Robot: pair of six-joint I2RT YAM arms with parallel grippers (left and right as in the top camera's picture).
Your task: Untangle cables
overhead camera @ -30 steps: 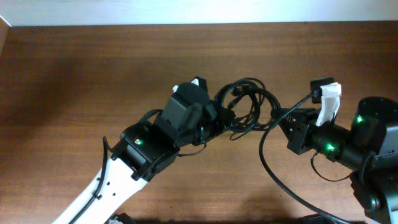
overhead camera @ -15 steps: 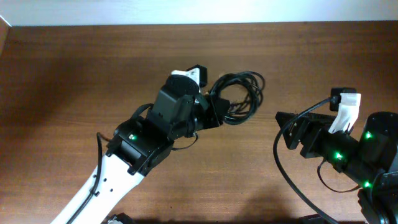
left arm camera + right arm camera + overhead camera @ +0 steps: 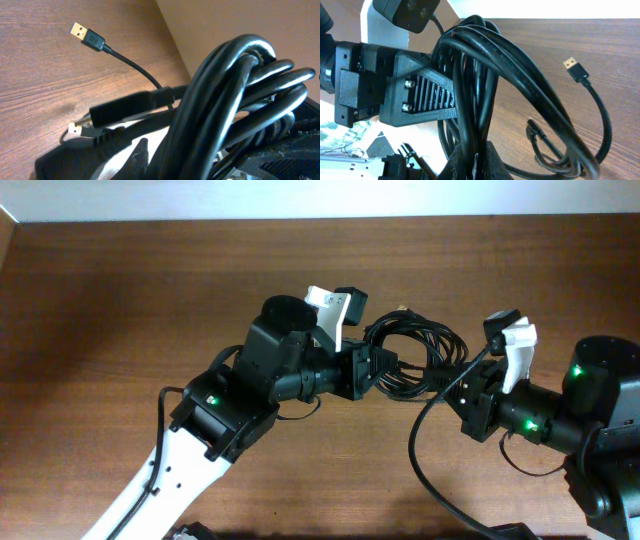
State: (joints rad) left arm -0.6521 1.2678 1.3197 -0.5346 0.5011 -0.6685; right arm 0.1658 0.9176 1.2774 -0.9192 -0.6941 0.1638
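Soft, even light, faint shadows; close cables [image 3: 210, 100] show glossy highlights, left wrist foreground blurred

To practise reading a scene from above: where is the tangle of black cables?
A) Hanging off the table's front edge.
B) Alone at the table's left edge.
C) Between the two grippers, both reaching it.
C: in the overhead view the cables lie between the left gripper and the right gripper, each at one side of the bundle.

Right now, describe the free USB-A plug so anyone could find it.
Mid wooden table, the left gripper holds a black cable bundle. One cord arcs out to the USB-A plug: it sticks out alone over bare wood, gold-coloured metal tip showing.
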